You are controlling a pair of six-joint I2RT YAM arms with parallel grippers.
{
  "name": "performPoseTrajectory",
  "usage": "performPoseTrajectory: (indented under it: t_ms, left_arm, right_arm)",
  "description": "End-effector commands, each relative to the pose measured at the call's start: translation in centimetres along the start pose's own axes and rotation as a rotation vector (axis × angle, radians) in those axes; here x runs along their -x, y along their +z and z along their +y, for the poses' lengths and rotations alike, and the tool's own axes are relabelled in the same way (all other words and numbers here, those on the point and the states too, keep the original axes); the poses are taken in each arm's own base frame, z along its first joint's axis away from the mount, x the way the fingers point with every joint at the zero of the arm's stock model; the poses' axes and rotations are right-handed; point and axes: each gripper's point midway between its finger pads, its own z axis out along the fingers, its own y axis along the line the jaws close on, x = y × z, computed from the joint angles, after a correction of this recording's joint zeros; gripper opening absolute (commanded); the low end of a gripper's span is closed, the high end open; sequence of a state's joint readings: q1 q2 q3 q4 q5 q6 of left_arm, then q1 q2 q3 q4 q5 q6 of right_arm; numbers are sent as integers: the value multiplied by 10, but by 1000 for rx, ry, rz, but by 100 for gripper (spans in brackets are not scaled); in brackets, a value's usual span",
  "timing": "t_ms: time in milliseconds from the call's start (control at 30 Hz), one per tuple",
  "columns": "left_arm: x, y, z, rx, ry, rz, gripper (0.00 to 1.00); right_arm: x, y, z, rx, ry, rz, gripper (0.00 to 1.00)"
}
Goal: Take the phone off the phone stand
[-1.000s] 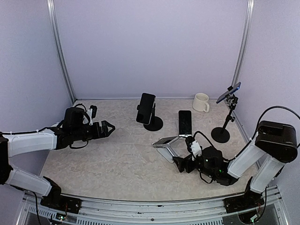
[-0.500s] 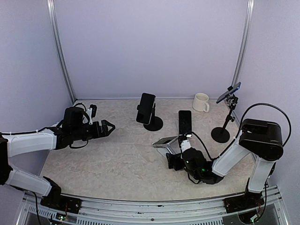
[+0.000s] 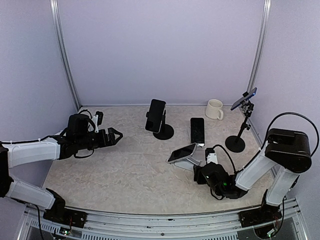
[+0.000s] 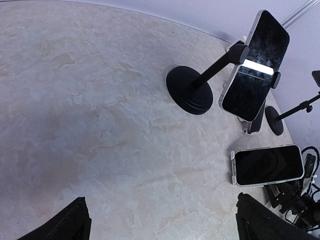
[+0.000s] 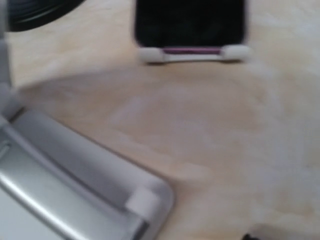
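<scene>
At the left, the left tool (image 3: 114,136) hangs spread wide, holding nothing. Mid-bench (image 3: 125,170), the phone (image 3: 182,152) lies tilted on its silver stand (image 3: 190,164). The right tool (image 3: 199,173) crouches beside the stand's base; clenched or released, I cannot tell. A nudge there could topple stand and phone together.

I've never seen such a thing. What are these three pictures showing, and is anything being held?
Two robot arms are bolted to a table. The wide picture looks down from above and behind them; the other two come from a camera on each wrist. On the table: a mug, a phone lying flat, and phones on a black stand, a tall tripod and a low silver stand. The left claw is open and empty. The right claw sits low beside the silver stand; whether it is open is unclear, but it seems to hold nothing.
</scene>
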State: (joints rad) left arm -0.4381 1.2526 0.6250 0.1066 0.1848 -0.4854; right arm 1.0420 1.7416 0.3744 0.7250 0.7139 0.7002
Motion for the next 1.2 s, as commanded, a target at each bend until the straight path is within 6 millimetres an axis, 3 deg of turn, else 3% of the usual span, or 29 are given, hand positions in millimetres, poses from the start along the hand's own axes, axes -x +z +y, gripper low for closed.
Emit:
performPoseTrajectory:
  t_ms: [0,567,833,1167]
  left_arm:
    - [14,3,-11,-46,27,-31,99]
    - [12,-3,-14,-61,57,-33,99]
    - [9,-7,-34,-115,120,-35,99]
    - [-5,-23,-80,-284,259,-79,99]
  right_arm:
    - [0,-3,-17,25,-4,-19,66]
    - [9,12,-6,184,-56,-36,41]
    - [9,13,7,252,-146,-46,30]
    - [7,7,39,429,-229,-60,22]
